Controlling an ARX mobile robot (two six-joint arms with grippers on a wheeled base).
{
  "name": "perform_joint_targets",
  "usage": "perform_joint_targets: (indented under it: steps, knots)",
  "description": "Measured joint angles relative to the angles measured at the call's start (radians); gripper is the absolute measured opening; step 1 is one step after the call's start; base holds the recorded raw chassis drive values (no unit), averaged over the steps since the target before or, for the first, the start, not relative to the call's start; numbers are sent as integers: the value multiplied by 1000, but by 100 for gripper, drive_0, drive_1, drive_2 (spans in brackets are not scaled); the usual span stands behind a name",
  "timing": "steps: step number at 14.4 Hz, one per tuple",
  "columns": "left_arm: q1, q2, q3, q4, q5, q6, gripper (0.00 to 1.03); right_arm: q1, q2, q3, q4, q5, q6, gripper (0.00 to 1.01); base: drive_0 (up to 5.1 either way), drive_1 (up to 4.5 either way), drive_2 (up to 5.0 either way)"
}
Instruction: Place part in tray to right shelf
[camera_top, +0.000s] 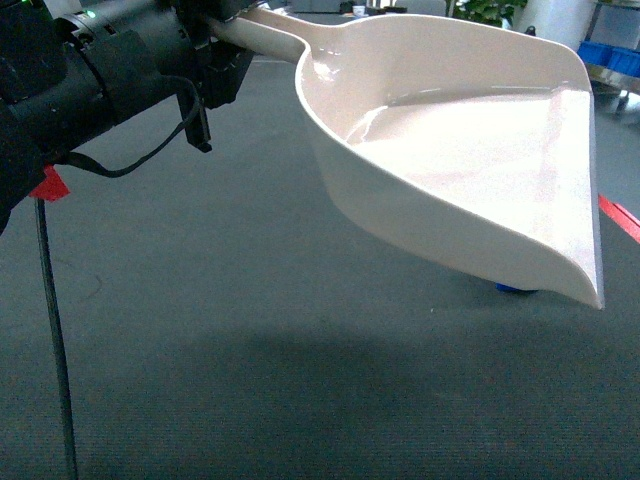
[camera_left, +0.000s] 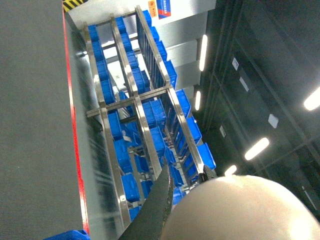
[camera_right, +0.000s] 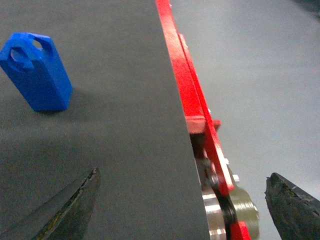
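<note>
The part (camera_right: 36, 71) stands on the dark grey worktop (camera_right: 125, 125), tilted, its long axis running from the handle cut-out at the top left of the right wrist view down to its base at the lower right, well short of the red worktop edge (camera_right: 185, 80). The right pincer (camera_right: 182, 205) hangs released, apart from the part. The left pincer (camera_top: 215, 65) is clenched on the handle of the tray (camera_top: 480, 150), held above the worktop with its flat lip to the right; in the head view a sliver of blue peeks from under that lip.

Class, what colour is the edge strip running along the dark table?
Red, clearest in the right wrist view.
</note>
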Motion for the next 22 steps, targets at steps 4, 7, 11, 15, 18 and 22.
perform_joint_targets:
  steps: [4,7,11,15,18,22]
  knots:
    - [-1,0,0,2,2,0,13,129,400,273,18,-160,4,98,0,0,0]
    - [-1,0,0,2,2,0,13,230,527,452,-16,-131,11,98,0,0,0]
    - [-1,0,0,2,2,0,13,305,704,634,-56,-60,29,98,0,0,0]
    - [2,0,0,2,-2,6,13,333,818,739,-44,-6,65,80,0,0,0]
    - [-2,0,0,2,-1,6,13,321,814,724,-42,-1,122,48,0,0,0]
    - [0,0,0,2,-1,6,13,246,440,513,-164,57,129,47,0,0,0]
